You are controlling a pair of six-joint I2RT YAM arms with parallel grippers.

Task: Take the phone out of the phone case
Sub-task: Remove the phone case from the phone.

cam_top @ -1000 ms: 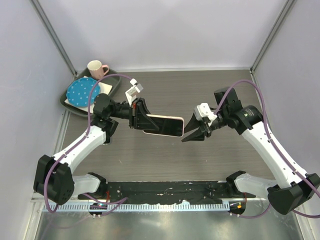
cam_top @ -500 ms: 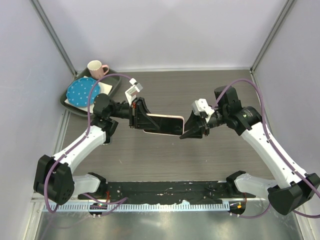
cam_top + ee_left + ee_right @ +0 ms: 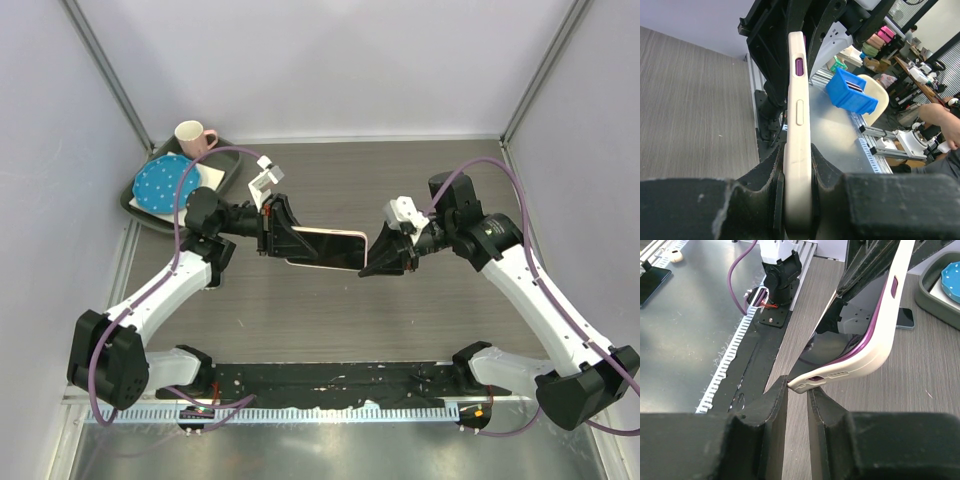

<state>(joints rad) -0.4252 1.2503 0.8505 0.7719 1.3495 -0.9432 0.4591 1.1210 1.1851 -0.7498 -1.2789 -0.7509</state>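
Note:
A phone in a cream case (image 3: 325,247) hangs level above the table's middle. My left gripper (image 3: 285,240) is shut on its left end. In the left wrist view the case (image 3: 799,115) runs edge-on between the fingers of the left gripper (image 3: 797,155), and purple shows through a side cutout. My right gripper (image 3: 372,265) meets the phone's right end. In the right wrist view the right gripper (image 3: 799,385) has its narrow tips closed on the bottom corner of the case (image 3: 875,347). The phone's purple edge (image 3: 860,345) shows along the case's rim.
A dark tray (image 3: 140,205) at the back left holds a blue dotted plate (image 3: 165,185) and a pink mug (image 3: 195,137). A small dark flat object (image 3: 900,318) lies on the table below the left arm. A black rail (image 3: 330,380) runs along the near edge.
My right gripper has moved left to the phone's right end and its fingers have narrowed onto the case corner. The left arm and the phone have barely moved.

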